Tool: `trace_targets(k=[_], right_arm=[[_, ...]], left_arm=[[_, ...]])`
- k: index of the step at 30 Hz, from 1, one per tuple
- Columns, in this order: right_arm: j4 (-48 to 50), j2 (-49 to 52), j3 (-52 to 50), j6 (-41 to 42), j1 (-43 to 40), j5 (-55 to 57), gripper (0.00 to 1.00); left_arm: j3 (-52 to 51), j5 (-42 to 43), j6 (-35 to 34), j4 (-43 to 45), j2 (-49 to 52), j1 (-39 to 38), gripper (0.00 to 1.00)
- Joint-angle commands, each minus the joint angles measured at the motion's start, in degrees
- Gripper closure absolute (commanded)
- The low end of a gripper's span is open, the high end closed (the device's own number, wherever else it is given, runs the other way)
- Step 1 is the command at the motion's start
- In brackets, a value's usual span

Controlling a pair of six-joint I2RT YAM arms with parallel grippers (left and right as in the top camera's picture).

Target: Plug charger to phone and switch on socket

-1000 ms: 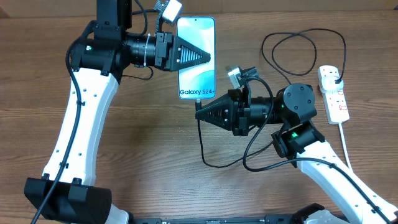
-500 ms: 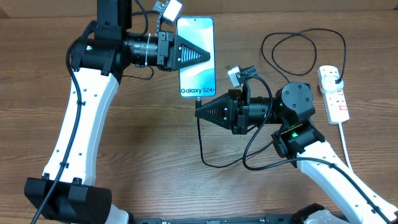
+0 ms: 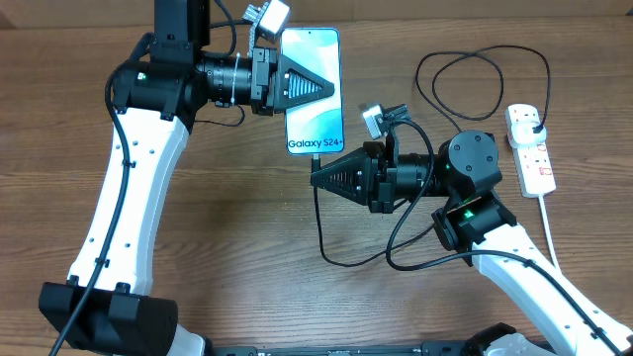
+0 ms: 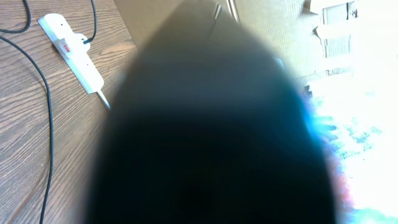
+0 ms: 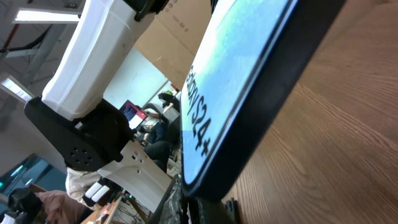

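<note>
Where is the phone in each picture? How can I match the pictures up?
Overhead: the phone lies at the top middle, screen up.
Left wrist: too blurred to tell if it shows.
Right wrist: it fills the middle and top right, seen close from its bottom end.
Shared landmark: the wooden table shows in all three.

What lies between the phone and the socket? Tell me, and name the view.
A loop of the black charger lies in the stretch between the phone and the socket, as the overhead view shows.
</note>
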Motion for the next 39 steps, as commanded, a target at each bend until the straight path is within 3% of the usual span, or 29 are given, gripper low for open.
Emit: trace_targets(k=[1,17,39], right_arm=[[0.46,-0.04,-0.02,0.90,-0.22,1.05,0.96],[0.72,-0.04,-0.02,3.74,-0.26,4.09,0.96],[4.57,-0.04,0.00,5.29,-0.26,7.96,0.96]], left_arm=[[0.46,2.97,0.00,0.33,-0.55,-0.17,0.96],[0.46,7.67,7.61,0.22,-0.55,-0.20,0.96],[0.44,5.95,10.47,-0.35,-0.55,-0.74,0.96]])
